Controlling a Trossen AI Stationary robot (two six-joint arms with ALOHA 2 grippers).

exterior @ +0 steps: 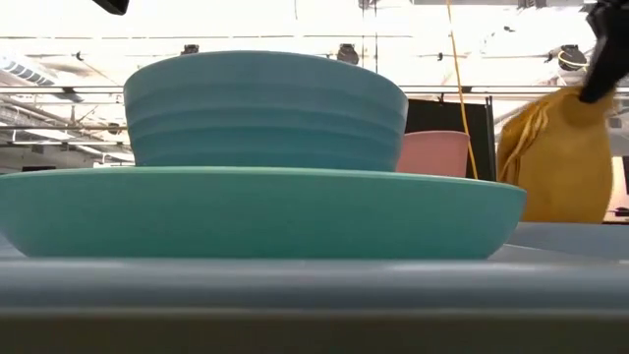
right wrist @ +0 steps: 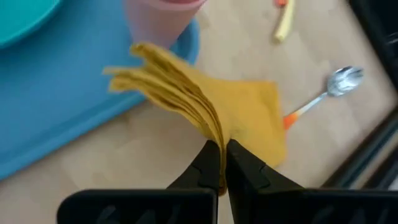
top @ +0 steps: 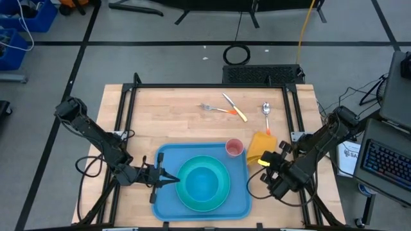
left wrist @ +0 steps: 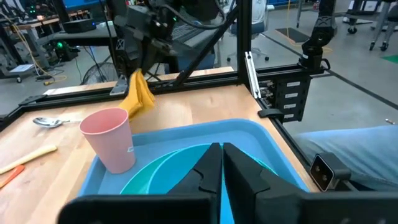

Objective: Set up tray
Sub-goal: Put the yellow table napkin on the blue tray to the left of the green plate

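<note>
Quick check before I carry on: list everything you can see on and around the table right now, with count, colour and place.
tray: one, light blue, near edge of the table, centre
plate: one, turquoise, on the tray
bowl: one, turquoise, on the plate
cup: one, pink, upright in the tray's far right corner
napkin: one, yellow-orange, folded, lifted just off the tray's right side
fork: one, metal with orange handle, far part of the table
knife: one, metal with pale yellow handle, beside the fork
spoon: one, metal with orange handle, far right of the table
left claw: one, dark, shut, over the tray's left part at the plate's edge
right claw: one, dark, shut on the napkin
</note>
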